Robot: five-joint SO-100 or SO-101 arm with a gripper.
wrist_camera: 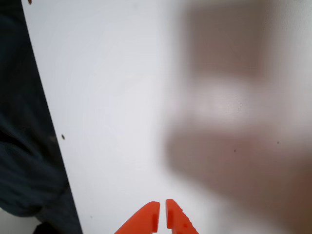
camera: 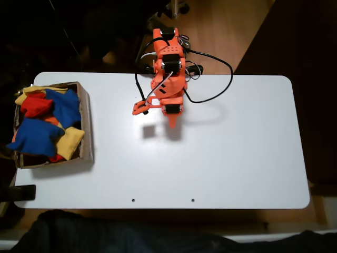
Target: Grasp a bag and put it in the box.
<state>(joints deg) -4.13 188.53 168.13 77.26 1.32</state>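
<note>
no readable text, no labels, no brands, no numbers, no signs anywhere

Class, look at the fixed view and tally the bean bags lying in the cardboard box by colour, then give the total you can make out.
Red bags: 2
Blue bean bags: 2, the second at
Yellow bean bags: 2, the second along the far wall
Total: 6 visible in the box; orange patches between them may be further bags, too hidden to count.
</note>
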